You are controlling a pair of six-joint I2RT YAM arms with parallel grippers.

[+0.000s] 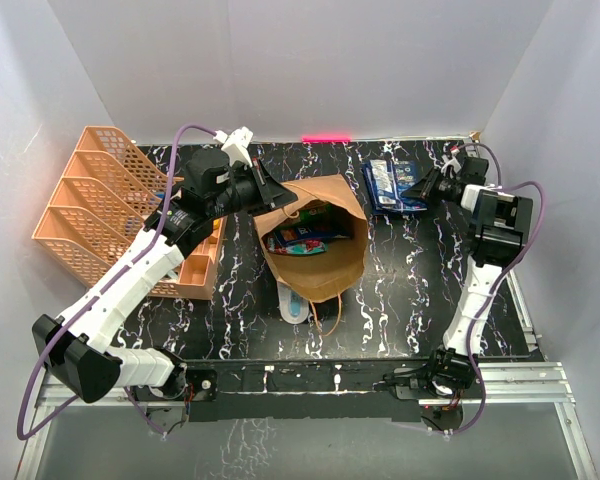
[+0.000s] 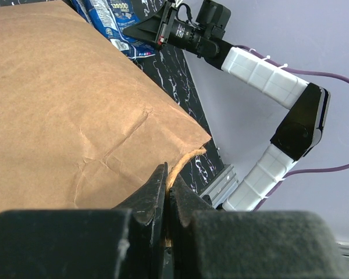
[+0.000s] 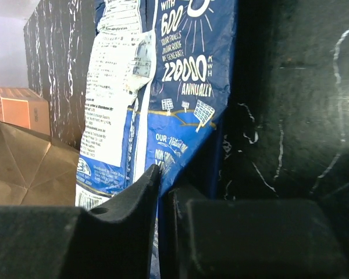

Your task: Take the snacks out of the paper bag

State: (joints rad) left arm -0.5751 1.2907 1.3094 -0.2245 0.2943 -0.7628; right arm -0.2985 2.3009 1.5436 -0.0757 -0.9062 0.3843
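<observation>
The left gripper (image 2: 168, 174) is clamped on the twisted handle (image 2: 186, 158) of the paper bag (image 1: 330, 270), which stands open mid-table with snacks (image 1: 302, 238) inside. Well apart, at the far right, the right gripper (image 3: 163, 180) is pinched together on the edge of a blue packet (image 3: 168, 87) lying on the table (image 3: 291, 116)

Matt, creased brown kraft paper bag (image 1: 320, 265), glossy printed blue film snack packets (image 1: 390, 185) at its two o'clock, smooth black marble-look table (image 1: 400, 290), orange plastic mesh trays (image 1: 90, 215) at nine o'clock
</observation>
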